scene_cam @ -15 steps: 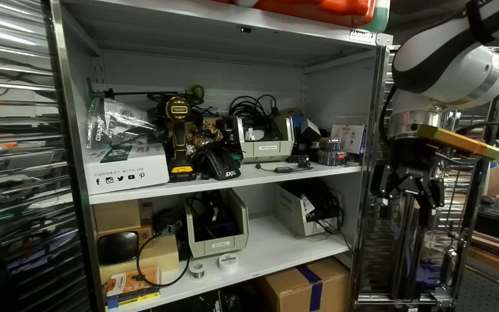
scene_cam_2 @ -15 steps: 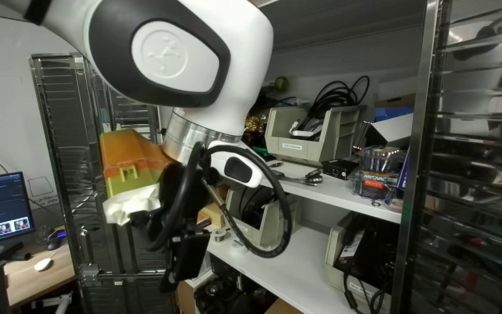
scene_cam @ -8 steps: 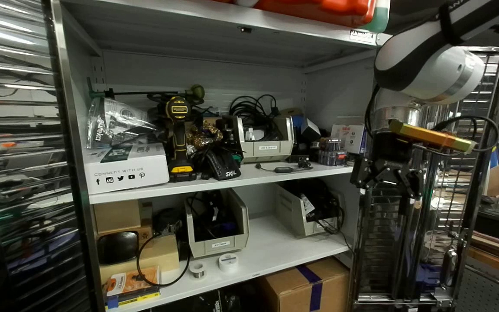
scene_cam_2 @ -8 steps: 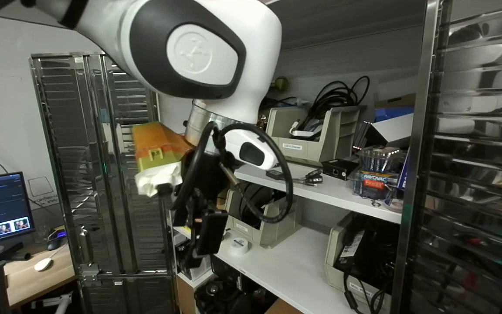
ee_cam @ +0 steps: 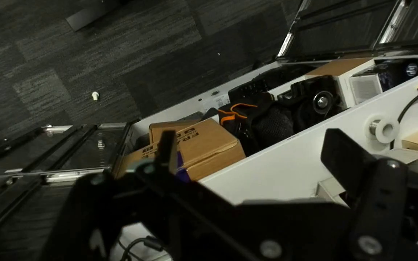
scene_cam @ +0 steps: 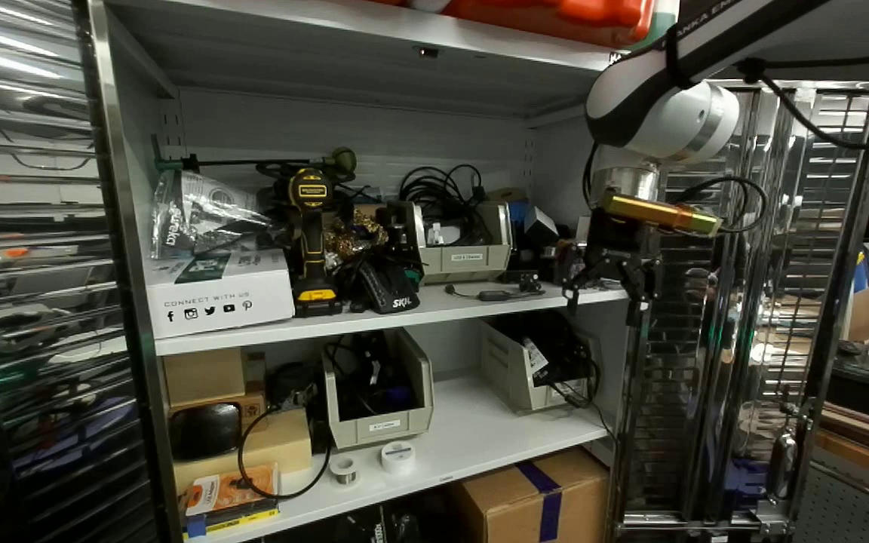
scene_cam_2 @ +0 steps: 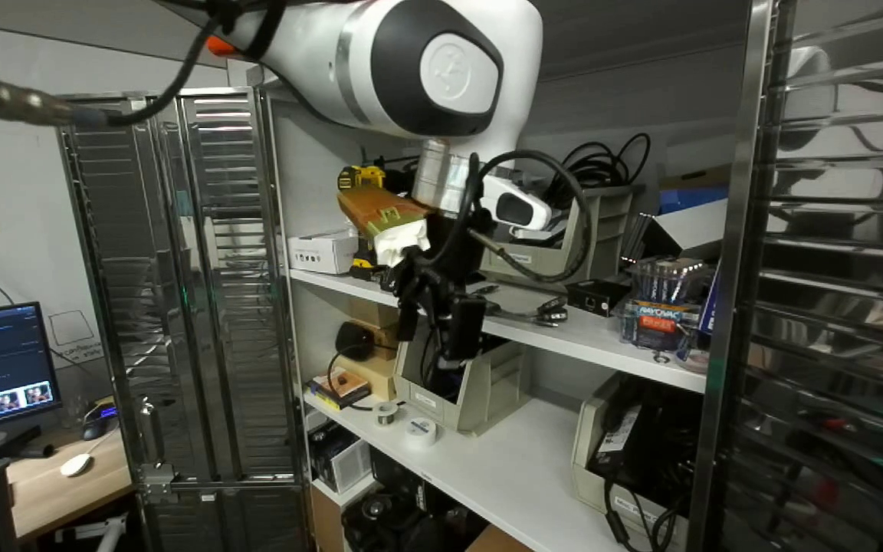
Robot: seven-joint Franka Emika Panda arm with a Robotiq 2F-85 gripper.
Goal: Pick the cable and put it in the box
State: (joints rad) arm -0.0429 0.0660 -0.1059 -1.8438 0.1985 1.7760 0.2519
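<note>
The cable (scene_cam: 494, 295) you likely want lies just inside the front edge of the upper shelf (scene_cam: 449, 314), nearer the corner by the batteries (scene_cam_2: 658, 310), before the pale bin (scene_cam: 466, 267) I take for the box. Your gripper (ee_cam: 247, 145) hangs out beyond that edge, fingers (ee_cam: 341, 159) spread wide, nothing between them. Expect a light, limp, perhaps slick cable; pinch its dark lump (scene_cam: 491, 296), probably stiffest, rather than the thin wire, and mind trailing ends

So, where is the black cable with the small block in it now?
In an exterior view, the black cable lies on the upper shelf near its front edge, just in front of the grey bin there and right of the yellow drill.
</note>
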